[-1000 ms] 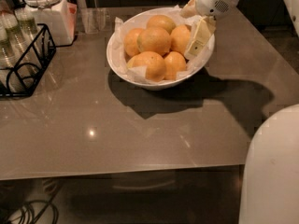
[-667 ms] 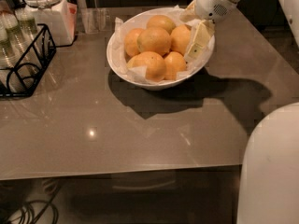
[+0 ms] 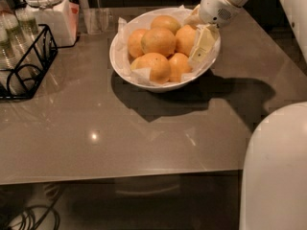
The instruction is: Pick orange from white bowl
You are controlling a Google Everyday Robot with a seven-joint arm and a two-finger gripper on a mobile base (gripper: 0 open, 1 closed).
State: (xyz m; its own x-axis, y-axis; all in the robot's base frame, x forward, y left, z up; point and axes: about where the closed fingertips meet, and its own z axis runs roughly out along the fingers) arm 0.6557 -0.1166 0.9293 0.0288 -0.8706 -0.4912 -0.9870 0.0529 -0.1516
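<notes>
The white bowl stands at the back middle of the table, lined with crumpled white paper and holding several yellow-orange oranges. The largest orange lies on top in the middle. Another orange lies at the right side. My gripper reaches down from the upper right, inside the bowl's right rim. It is open, with one cream finger low against the right side of that right-hand orange and the other at its upper right. It holds nothing.
A white lidded jar and a clear glass stand at the back left. A black wire rack with glass bottles sits at the left edge. My white body fills the lower right corner.
My gripper has sunk slightly lower into the right side of the bowl. The oranges and the bowl have not moved.
</notes>
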